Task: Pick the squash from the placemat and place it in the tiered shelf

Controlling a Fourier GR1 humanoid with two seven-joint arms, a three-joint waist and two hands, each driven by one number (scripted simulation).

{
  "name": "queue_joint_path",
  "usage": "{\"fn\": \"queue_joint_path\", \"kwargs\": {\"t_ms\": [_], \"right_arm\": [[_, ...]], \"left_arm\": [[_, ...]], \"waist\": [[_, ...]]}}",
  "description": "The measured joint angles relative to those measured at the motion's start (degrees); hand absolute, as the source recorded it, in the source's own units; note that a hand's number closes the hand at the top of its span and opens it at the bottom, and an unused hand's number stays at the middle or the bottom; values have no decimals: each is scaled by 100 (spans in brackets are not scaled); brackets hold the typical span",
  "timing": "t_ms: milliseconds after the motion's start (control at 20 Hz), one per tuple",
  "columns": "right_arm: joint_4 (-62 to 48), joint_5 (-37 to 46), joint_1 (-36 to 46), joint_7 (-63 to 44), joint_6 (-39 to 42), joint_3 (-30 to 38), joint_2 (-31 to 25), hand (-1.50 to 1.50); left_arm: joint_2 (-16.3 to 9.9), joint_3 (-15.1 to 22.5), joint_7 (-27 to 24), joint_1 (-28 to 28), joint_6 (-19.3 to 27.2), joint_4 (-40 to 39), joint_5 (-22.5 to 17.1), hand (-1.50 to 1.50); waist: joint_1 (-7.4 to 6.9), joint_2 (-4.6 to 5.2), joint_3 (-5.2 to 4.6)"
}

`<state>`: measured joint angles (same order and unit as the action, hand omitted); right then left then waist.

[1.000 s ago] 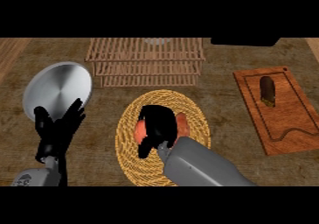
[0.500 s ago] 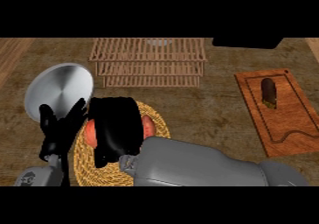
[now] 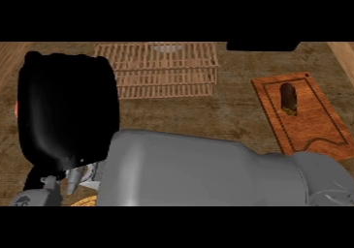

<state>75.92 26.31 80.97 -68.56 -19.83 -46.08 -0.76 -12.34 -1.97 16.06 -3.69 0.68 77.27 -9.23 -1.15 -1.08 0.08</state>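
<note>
The right hand (image 3: 65,109) fills the left part of the head view, very close to the camera — a broad black mass left of the shelf (image 3: 158,70), with its grey forearm (image 3: 208,169) running from the lower right across the bottom of the view. Its fingers cannot be made out separately, so whether it is clenched or released cannot be told. At the hand's left edge, left of the shelf and a little below it, a thin sliver of orange-red (image 3: 18,107) peeks out; this may be the squash, but too little shows to be sure, and whether the hand grasps it cannot be told.

The shelf is a slatted wooden rack lying on the bench (image 3: 186,114), its tiers seen from above. A small pale round thing (image 3: 165,47) shows at the shelf's far edge, too small to name.

Right of the shelf and well apart from it lies a wooden board (image 3: 308,126) with a dark brown oblong thing (image 3: 288,98) resting on its far half. A black object (image 3: 264,46) sits just right of the shelf's far corner, cut by the upper edge.

Below the shelf, far to its left under the hand, a strip of woven placemat (image 3: 85,201) shows — mostly hidden by the forearm. Beside it grey metal parts (image 3: 47,186) are visible; the left hand cannot be picked out.
</note>
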Motion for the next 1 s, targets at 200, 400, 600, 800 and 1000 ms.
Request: {"fn": "queue_joint_path", "kwargs": {"t_ms": [200, 400, 600, 800, 1000], "right_arm": [[-296, 40, 504, -58, 186, 547, -15, 150], [-717, 63, 937, 31, 339, 1152, -70, 150], [-1172, 63, 1247, 210, 468, 1698, -217, 150], [-1764, 46, 1562, 425, 610, 2145, -343, 150], [-2295, -30, 1695, 718, 730, 2484, -401, 150]], "left_arm": [[-15, -35, -1, 49, 1, 40, -4, 0], [-4, -67, -59, 82, -14, 67, -21, 0], [-13, -94, -5, 79, 6, 112, -21, 0], [24, -44, 110, 56, 56, 196, 28, 0], [69, -45, 21, 28, 37, 119, 51, 0]], "waist": [[55, 18, 4], [74, 41, 5], [72, 63, 5], [48, 83, 1], [36, 100, 6]]}}
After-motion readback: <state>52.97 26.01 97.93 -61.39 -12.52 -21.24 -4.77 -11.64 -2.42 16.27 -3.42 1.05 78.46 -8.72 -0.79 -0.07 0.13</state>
